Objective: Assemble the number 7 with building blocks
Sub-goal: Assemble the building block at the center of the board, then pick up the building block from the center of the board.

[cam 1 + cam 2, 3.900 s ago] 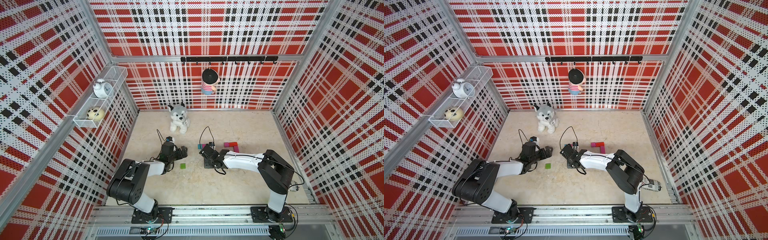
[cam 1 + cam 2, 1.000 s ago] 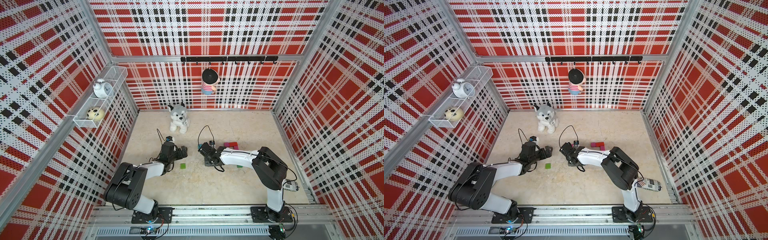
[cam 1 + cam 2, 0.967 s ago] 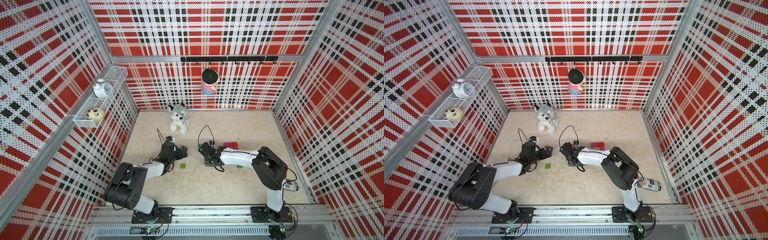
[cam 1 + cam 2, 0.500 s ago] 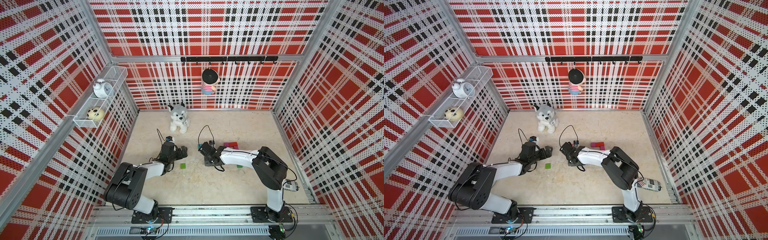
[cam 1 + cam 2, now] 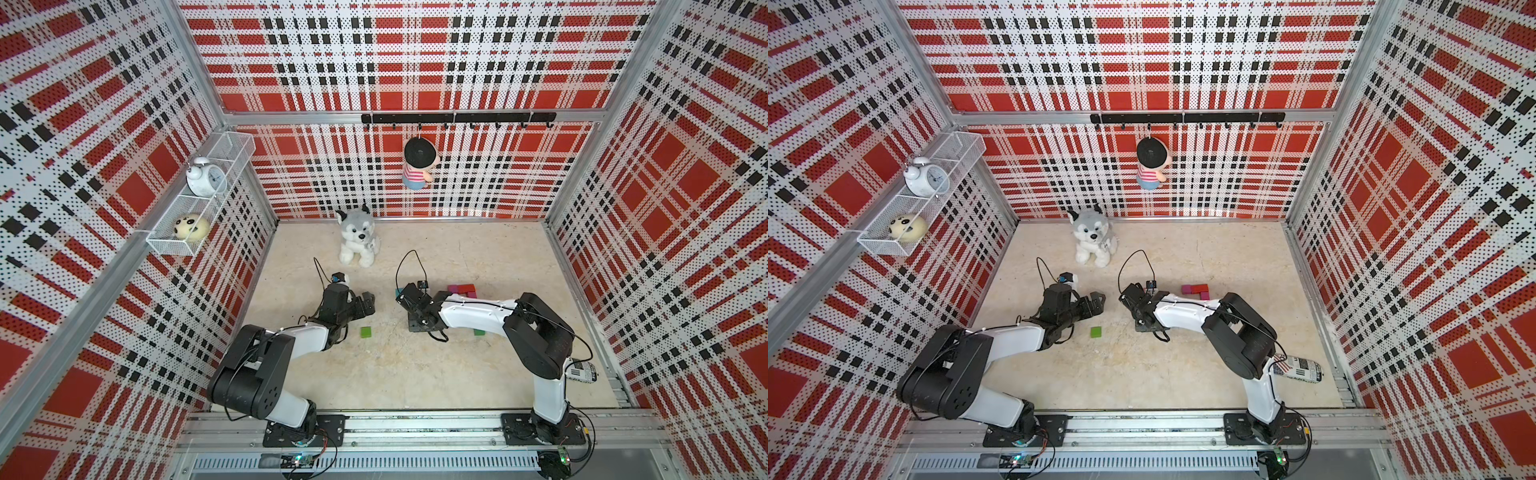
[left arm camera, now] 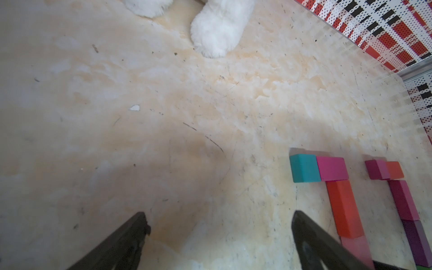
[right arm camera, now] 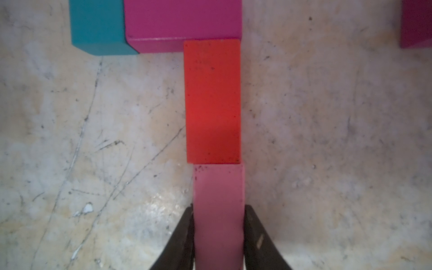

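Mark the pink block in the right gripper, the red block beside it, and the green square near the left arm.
pink block (image 7: 218,198): right wrist view, top face.
red block (image 7: 212,100): right wrist view, top face centre.
green square (image 5: 366,332): a top view, its centre.

**Partial 7 of flat blocks.** The pink block (image 7: 218,210) lies flat, clamped between the jaws of the right pincer (image 7: 218,236). Its far end touches the red block (image 7: 212,100) ahead, slightly offset. Beyond these, the magenta block (image 7: 182,21) and teal block (image 7: 97,25) form the top bar. A green square (image 5: 366,332) lies apart, near the left pincer (image 5: 369,305).
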